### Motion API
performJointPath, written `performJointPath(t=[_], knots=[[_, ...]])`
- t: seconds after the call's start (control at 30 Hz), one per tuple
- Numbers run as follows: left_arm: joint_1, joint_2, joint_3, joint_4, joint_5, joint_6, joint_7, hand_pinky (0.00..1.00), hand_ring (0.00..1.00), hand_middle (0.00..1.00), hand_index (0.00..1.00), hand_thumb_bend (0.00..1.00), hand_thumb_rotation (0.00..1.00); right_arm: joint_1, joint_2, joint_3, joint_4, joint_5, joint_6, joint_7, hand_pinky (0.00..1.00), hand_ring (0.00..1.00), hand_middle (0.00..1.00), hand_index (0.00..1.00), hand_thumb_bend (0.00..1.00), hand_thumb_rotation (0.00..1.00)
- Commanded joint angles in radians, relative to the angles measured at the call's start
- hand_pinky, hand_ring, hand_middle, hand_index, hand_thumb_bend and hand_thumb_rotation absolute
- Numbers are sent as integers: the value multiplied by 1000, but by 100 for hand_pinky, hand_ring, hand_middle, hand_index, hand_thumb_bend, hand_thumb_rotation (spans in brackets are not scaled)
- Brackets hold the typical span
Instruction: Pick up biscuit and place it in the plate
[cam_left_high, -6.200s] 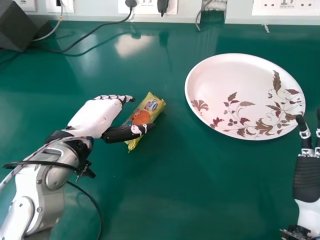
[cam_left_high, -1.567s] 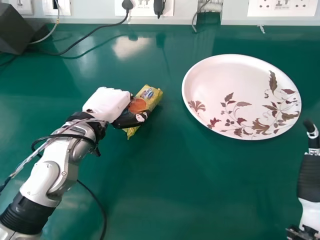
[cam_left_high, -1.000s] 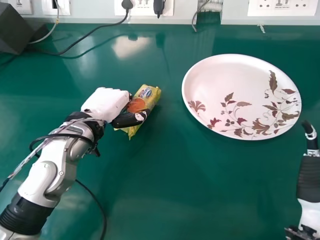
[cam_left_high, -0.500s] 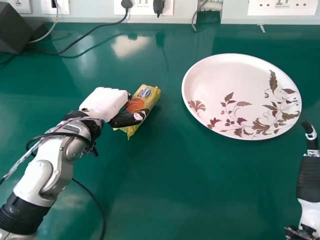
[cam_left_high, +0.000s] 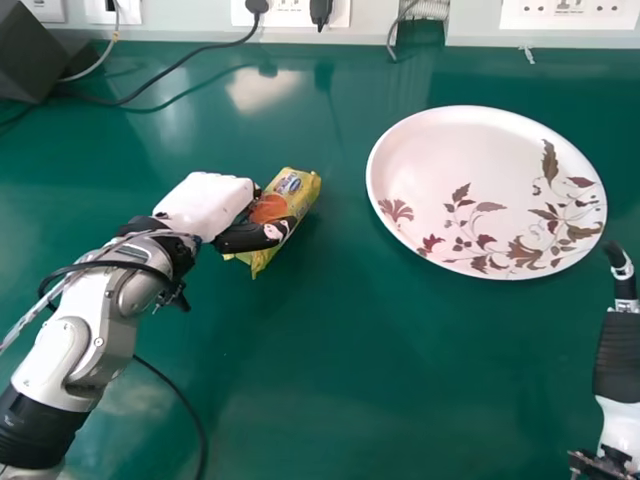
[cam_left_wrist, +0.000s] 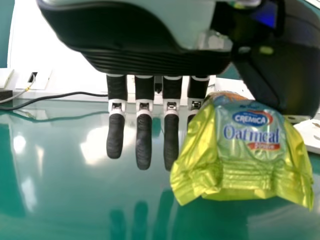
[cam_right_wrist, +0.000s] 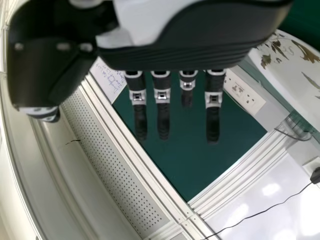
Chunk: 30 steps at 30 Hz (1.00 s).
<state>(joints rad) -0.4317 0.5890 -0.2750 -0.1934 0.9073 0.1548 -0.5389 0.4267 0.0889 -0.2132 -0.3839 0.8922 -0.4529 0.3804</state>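
- Closest to me, the left forearm (cam_left_high: 60, 355) runs off the head view's lower left corner, so its upper part is cut off; it lies nearer than the plate (cam_left_high: 480, 160) and to its left.
- The right robot hand (cam_left_high: 615, 360), nearer than the plate, is sliced by the right edge; its fingers are loosely extended, with nothing held.
- Left of the plate and apart from it, the left robot hand (cam_left_high: 205, 200) is closed on the biscuit packet (cam_left_high: 298, 192), thumb across the near side; its own back hides the fingers from above.
- That packet, left of the plate, has its middle partly covered by the thumb. Its long axis slants, one end toward me and leftward, the other away and toward the plate's side. Whether it touches the counter (cam_left_high: 350, 370) I can't tell.
- Beyond the plate, to its left, a black cable (cam_left_high: 210, 50) crosses to a dark box (cam_left_high: 35, 60), cut off by the edge.
- Straight behind the plate, the wall sockets (cam_left_high: 575, 14) are cropped at the top.
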Motion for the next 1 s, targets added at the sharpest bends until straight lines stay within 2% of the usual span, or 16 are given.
performJointPath(t=[0.0,0.2,0.63,0.97], knots=[[-14,10,27,-26,-15,-1,-3,36,43,50,49,51,0,-12,49,-2,-6,2,-16,7,56,74,75,72,82,11],[-21,15,41,-44,-28,6,-17,36,43,50,49,51,0,-10,51,-1,-6,16,-9,7,59,74,75,73,81,10],[-22,25,54,-60,-28,-2,-8,40,43,50,50,50,0,-7,52,-7,0,9,-16,9,57,71,72,70,81,11],[-13,7,84,-70,-59,-12,20,39,44,50,50,50,0,-7,51,-10,2,11,-20,10,51,63,65,67,81,7]])
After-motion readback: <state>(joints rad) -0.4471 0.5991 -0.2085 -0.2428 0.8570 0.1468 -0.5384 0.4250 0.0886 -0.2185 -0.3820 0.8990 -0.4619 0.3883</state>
